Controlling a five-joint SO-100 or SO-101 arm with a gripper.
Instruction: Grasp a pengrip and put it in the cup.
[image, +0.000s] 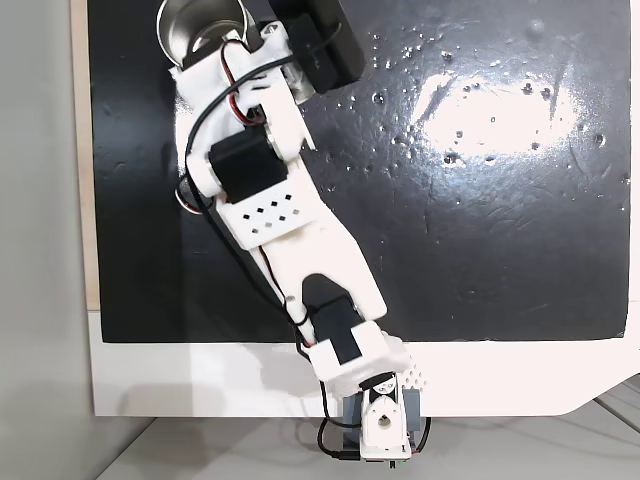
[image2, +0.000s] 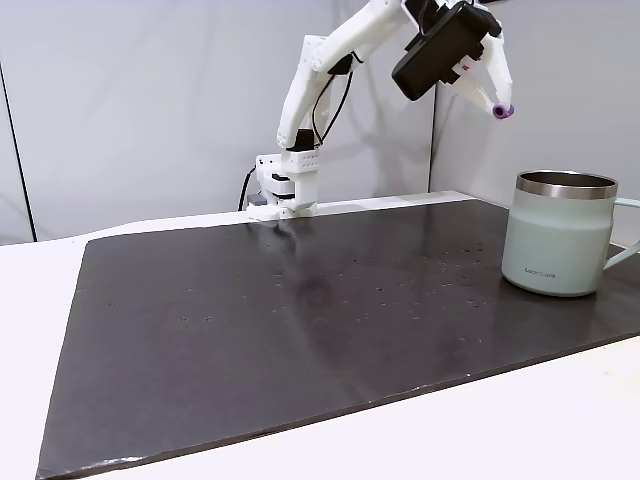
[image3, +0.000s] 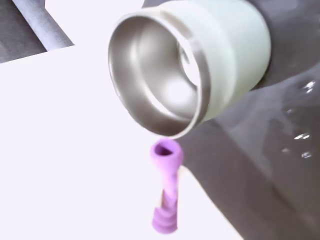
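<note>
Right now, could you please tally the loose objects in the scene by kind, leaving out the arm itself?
Pengrip, light purple, held in the gripper: 1
Cup, steel with pale grey-green wall, on the black mat: 1
Total: 2

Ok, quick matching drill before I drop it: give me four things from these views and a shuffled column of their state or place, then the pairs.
Things:
1. pengrip
2. cup
3. gripper
4. black mat

States or places:
A. lies flat across the white table
B. stands upright on the mat, steel inside showing
C. raised in the air, shut on the purple tube
D. pinched at the fingertips, above the cup

Pairs: 1-D, 2-B, 3-C, 4-A
</note>
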